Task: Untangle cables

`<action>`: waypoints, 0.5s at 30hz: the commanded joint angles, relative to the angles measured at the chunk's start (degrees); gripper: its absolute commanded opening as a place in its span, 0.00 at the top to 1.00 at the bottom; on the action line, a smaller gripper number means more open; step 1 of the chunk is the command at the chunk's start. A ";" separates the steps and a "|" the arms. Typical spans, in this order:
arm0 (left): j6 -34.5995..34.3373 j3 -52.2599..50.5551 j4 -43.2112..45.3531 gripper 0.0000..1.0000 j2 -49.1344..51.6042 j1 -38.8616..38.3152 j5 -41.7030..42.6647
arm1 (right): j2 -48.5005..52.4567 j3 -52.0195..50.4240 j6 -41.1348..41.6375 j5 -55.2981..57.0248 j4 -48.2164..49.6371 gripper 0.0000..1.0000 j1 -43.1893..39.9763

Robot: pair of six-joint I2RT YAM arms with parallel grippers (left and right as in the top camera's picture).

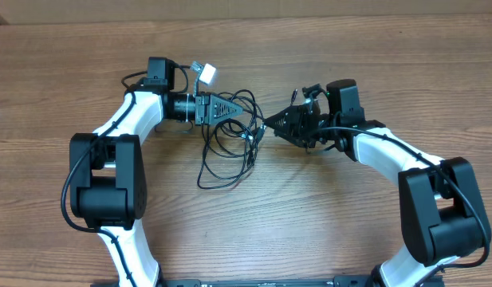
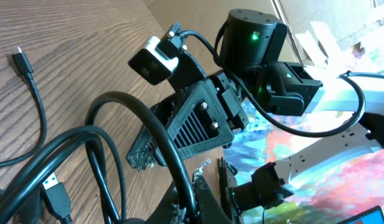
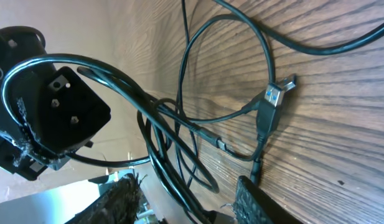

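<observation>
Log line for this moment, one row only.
phase: untangling | left gripper: shut on cables | right gripper: open around strands | cables: tangled on table

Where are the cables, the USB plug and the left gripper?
cables [image 1: 229,142], overhead view, middle of the tangle.
USB plug [image 3: 267,113], right wrist view, on its black body.
left gripper [image 1: 247,115], overhead view, between its fingertips.
</observation>
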 commanded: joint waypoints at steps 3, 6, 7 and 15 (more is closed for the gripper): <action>1.81 -0.22 -0.20 0.96 -0.42 -1.99 2.21 | -0.90 0.26 -0.55 0.13 -0.66 0.51 0.15; 1.81 -0.22 -1.64 0.96 -0.42 -2.78 2.01 | -0.90 0.26 -0.55 3.19 -2.49 0.50 0.15; 1.81 -0.22 -2.47 0.96 -0.42 -3.06 1.75 | -0.90 0.26 -0.57 4.57 -3.17 0.50 0.15; 1.84 -0.22 -8.59 0.96 -0.42 -4.74 -5.57 | -0.90 0.26 -3.56 7.28 -5.97 0.47 0.87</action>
